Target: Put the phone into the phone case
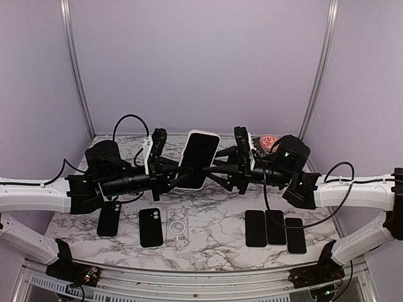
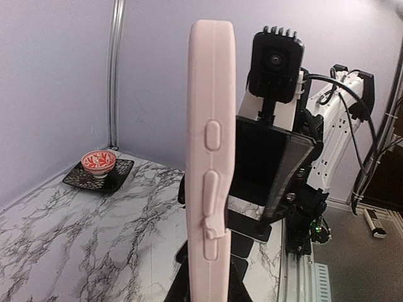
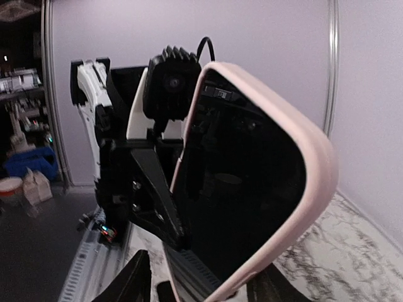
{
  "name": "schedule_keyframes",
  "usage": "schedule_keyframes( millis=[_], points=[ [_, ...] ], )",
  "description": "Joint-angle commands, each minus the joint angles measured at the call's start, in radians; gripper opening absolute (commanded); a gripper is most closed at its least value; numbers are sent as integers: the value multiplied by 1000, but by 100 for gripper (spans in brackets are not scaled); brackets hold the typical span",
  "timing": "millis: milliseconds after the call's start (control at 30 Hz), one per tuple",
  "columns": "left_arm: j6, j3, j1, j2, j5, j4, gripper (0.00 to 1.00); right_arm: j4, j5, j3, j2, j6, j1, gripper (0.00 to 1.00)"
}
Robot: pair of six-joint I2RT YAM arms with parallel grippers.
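Though most of its marble-patterned top lies bare, the bench [image 1: 214,207] is the largest item and carries all loose stock.

Left arm [image 1: 38,195]: white and black, reaching in from the left. Its hand [image 1: 179,175] is clamped narrow on the lower left edge of the phone case.

Right arm [image 1: 359,192]: reaching in from the right. Its hand [image 1: 214,168] sits at the case's right edge with the fingers [image 3: 138,283] partly apart on either side of it. Whether they press on it cannot be told.

Phone case [image 1: 203,133]: pale pink, held upright above mid-bench between the two hands, side buttons showing in the left wrist view.

Phone [image 1: 200,157]: its dark face fills the case's rim. Whether it is fully seated cannot be told.

Three dark slabs [image 1: 275,228]: flat, side by side, near right.

Two dark backs with camera cut-outs [image 1: 150,226]: flat, near left.

Clear case [image 1: 177,225]: flat, just right of those.

Dark plate [image 2: 75,179]: far right corner.

Red-and-white bowl [image 1: 269,141]: standing on that plate.
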Motion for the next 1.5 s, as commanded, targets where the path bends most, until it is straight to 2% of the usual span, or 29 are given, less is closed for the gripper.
schedule_keyframes(
  millis=[0,33,100,233,267,333,367,400,433,567,667,800,900,1100,1233,1333,1467],
  points=[
    [-65,28,2,-7,28,162,0,86,-37,64,28,33,32,23],
    [-69,25,2,-6,28,165,0,96,-48,66,32,42,32,12],
    [-74,19,2,-9,33,173,0,119,-69,64,35,60,32,2],
    [-85,6,3,-13,42,184,0,78,-66,85,37,94,18,0],
    [-85,2,3,-14,42,184,3,49,-66,97,40,114,4,0],
    [-89,-9,5,-25,7,183,56,-8,-76,120,47,170,-38,0],
    [-85,-18,7,-38,-29,183,75,-46,-78,128,46,200,-66,0],
    [-77,-31,10,-52,-74,182,89,-96,-69,138,44,217,-92,0],
    [-60,-47,14,-73,-127,182,95,-167,-43,151,39,217,-117,0],
    [35,-123,19,-146,-451,174,99,-499,136,230,83,204,-194,0],
    [63,-91,24,-135,-654,39,99,-689,144,289,185,237,-257,0],
    [40,1,26,-55,-815,-201,99,-707,39,309,312,308,-333,0],
    [26,1,33,-38,-792,-232,99,-683,-37,328,422,333,-377,0],
    [9,-1,45,-18,-768,-256,99,-781,-152,482,683,314,-434,0],
    [13,-11,52,-19,-765,-261,99,-845,-98,531,738,279,-436,1],
    [11,-13,55,-16,-766,-263,99,-883,-21,535,750,270,-441,19],
    [12,-14,59,-15,-765,-264,99,-933,107,538,749,258,-442,36]
  ],
)
